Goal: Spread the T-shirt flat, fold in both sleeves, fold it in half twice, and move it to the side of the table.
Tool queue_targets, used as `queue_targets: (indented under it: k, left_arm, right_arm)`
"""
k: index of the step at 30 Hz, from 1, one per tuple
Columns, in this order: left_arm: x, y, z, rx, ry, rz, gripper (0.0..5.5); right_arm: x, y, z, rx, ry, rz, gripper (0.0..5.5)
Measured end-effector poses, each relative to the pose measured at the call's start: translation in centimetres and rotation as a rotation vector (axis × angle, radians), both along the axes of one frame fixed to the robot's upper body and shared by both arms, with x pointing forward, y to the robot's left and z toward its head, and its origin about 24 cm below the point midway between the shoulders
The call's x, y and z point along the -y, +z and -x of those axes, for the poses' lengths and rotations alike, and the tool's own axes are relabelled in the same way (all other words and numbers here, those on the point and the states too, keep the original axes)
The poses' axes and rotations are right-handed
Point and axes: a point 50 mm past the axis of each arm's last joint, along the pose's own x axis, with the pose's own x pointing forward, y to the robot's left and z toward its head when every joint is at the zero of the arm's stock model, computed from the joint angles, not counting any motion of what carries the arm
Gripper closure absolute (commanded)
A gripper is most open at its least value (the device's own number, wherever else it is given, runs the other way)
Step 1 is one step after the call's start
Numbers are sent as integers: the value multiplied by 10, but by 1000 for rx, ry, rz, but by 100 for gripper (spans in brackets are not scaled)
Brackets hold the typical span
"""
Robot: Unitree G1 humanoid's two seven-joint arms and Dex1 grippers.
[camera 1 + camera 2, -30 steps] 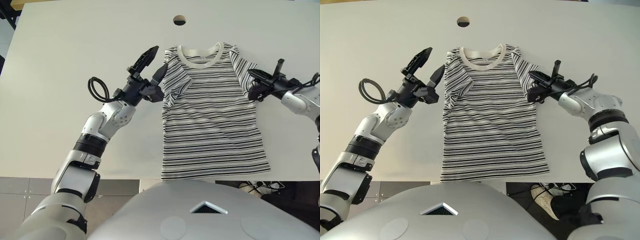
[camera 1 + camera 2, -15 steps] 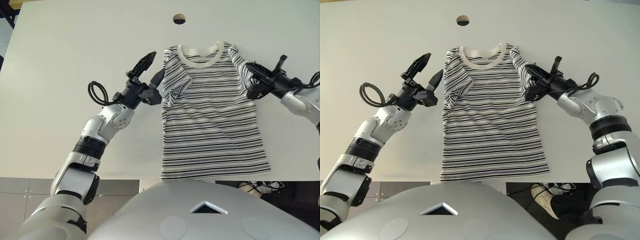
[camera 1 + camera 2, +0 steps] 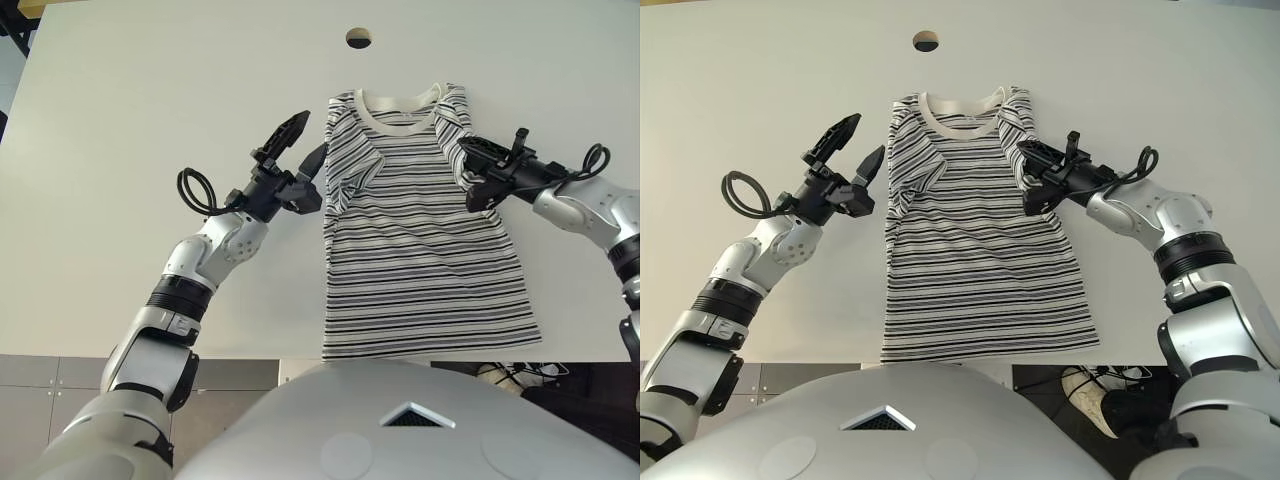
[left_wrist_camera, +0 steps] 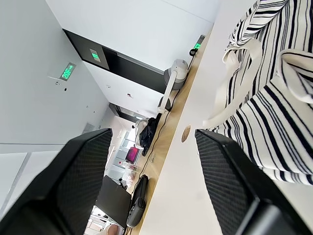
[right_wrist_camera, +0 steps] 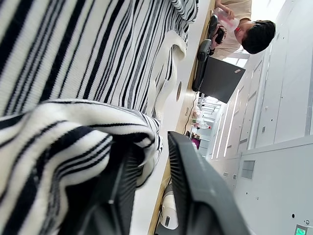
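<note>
Where the table [image 3: 120, 300] ends nearest the robot, the hem [image 3: 430, 340] of the striped T-shirt [image 3: 420, 250] lies along its edge. The body of the shirt runs flat away from there, toward the far side.

Farther up, the left sleeve [image 3: 345, 185] is turned in over the chest in a rumpled fold. The left gripper [image 3: 312, 133] hangs just beside that shoulder, off the cloth. The head views show it as a dark fork spread wide. The left wrist view confirms this, with its two fingers [image 4: 83, 181] far apart, nothing between them, and the shirt's stripes lying beyond. Whether the nearer finger brushes the shirt's edge cannot be told.

On the other side, the right gripper [image 3: 472, 170] sits at the shirt's side edge, only its fingertips over the cloth. It has the right sleeve [image 3: 452, 118] drawn inward across the stripes. From the head the grip itself is hard to read — the dark fingers cover it. The right wrist view settles it: the fingers [image 5: 195, 186] are parting, with striped cloth draped about one of them.

Beyond both grippers the pale collar [image 3: 400, 108] lies open on the table. Past it, well apart from the shirt, is a small round hole [image 3: 358, 38] in the tabletop — the left wrist view catches it too.
</note>
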Motion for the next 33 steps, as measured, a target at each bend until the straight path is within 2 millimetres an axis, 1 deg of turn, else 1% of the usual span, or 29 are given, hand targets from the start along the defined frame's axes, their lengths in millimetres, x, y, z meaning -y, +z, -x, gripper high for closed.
queue_targets:
  k: [9,15,17,21,23,24,26,27,28,30,31,32,33]
  left_arm:
    - [-1,-1,1,-5,2,0,232]
    - [-1,-2,2,-8,3,0,232]
    - [0,-2,2,-9,3,1,232]
    - [-1,-2,2,-10,4,0,232]
    - [-2,-1,2,-6,1,1,232]
    - [-5,0,3,-2,-10,-1,232]
    - [-16,9,14,-9,-65,26,232]
    - [-20,12,20,-29,-93,35,232]
    - [-25,17,33,-63,-140,66,232]
    - [-32,27,51,-125,-203,98,232]
    - [-35,34,59,-164,-240,98,232]
    - [-37,38,66,-213,-276,76,232]
    - [-39,39,74,-271,-305,37,232]
  right_arm:
    - [-2,13,1,40,23,-46,240]
    - [-20,21,0,75,98,-64,136]
    - [-30,21,1,60,139,-62,103]
    - [-52,11,6,31,206,-70,41]
    - [-52,12,10,34,206,-89,2]
    - [-44,17,13,45,180,-116,2]
    - [-10,33,24,86,63,-186,2]
    - [4,39,29,98,21,-212,2]
    - [25,52,40,123,-56,-279,2]
    - [48,74,57,154,-137,-383,2]
    - [56,82,66,143,-168,-431,2]
    - [63,83,75,100,-199,-438,2]
    - [70,79,83,35,-227,-408,2]
